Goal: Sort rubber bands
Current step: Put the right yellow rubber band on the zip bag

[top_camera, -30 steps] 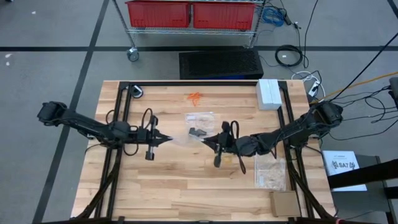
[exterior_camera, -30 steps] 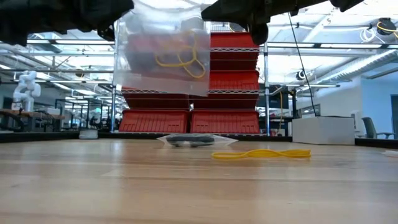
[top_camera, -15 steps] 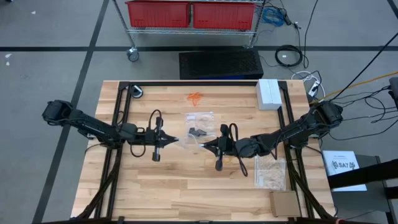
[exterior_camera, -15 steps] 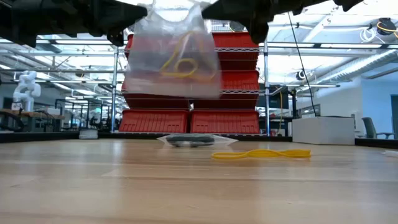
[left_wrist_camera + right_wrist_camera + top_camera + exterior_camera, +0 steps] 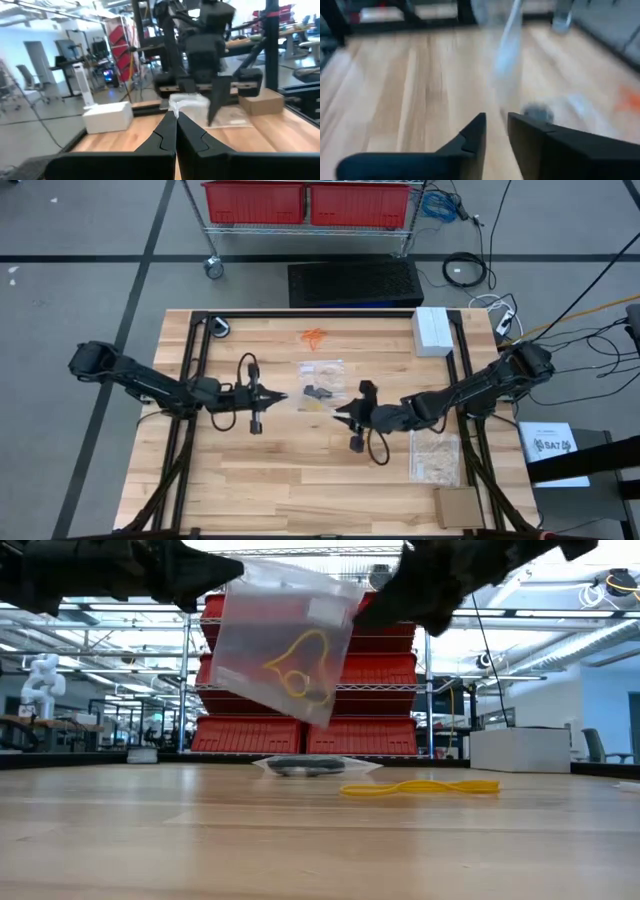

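Now the pale yellow rubber bands (image 5: 297, 668) hang above the table inside a clear plastic bag (image 5: 283, 638), which we see tilted and dangling from one corner. Half a second ago both arms held the bag stretched level between them. The right gripper (image 5: 343, 415) has since parted its fingers a little and pulled back; the right wrist view shows a gap between the fingertips with the bag beyond them, not gripped. The left gripper (image 5: 283, 396) stays pressed together on the bag's corner. We judge the filled bag ready to set down.

Only the low view shows a loose yellow band (image 5: 419, 787) on the wooden table (image 5: 280, 480). The high view shows the orange cluster (image 5: 314, 336) near the far edge and the black bands (image 5: 319, 391) in a second bag.
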You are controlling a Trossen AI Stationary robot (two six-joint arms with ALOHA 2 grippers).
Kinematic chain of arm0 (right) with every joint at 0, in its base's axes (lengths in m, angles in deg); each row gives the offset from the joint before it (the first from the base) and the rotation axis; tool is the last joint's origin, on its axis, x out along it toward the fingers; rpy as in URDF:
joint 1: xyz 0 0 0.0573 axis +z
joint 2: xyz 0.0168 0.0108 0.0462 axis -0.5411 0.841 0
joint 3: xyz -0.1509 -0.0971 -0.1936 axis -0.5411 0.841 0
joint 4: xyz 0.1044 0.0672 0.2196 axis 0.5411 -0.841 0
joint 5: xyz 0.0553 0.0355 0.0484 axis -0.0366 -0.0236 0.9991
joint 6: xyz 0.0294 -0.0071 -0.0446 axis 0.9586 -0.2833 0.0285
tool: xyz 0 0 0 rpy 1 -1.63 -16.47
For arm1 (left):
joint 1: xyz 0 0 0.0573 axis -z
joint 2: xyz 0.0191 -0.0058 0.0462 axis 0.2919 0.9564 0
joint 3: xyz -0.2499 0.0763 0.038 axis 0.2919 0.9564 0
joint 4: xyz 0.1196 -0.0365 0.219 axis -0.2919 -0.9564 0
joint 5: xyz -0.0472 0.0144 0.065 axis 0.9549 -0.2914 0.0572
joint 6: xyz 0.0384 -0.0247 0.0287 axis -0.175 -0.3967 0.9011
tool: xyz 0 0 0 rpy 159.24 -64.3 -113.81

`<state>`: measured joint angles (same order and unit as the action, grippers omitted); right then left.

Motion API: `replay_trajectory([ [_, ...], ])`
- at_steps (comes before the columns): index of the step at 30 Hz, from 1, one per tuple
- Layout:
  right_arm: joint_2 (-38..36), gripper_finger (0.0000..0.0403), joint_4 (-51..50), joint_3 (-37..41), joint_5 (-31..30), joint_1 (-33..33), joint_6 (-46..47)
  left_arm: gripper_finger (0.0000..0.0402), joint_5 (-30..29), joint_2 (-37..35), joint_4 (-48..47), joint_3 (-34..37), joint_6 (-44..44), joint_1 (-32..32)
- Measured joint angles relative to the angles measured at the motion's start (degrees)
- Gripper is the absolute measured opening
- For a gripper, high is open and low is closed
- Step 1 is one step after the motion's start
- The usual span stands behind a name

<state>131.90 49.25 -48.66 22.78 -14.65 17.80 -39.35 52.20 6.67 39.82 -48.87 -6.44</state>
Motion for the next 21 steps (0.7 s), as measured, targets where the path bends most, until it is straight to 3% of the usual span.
replay_trajectory([
  [4, -3.24, 0.0115, -10.67, -1.77, 4.19, -0.06, 5.07, 0.0000, 0.04, -0.95, -0.29, -0.02, 0.80, -1.94],
  [9, -3.61, 0.0142, -16.96, -1.92, 10.43, -0.10, 9.58, 0.0000, 0.13, -1.10, -0.41, -0.02, 2.80, -4.95],
  [13, 0.35, 0.0163, -21.87, -1.92, 13.36, -0.10, 15.96, 0.0000, 0.55, -1.10, -0.41, -0.02, 2.86, -7.30],
  [21, 9.95, 0.0222, -21.06, -1.92, 13.19, -0.90, 21.36, 0.0000, 6.18, -1.10, -0.53, -0.02, 2.05, -10.64],
])
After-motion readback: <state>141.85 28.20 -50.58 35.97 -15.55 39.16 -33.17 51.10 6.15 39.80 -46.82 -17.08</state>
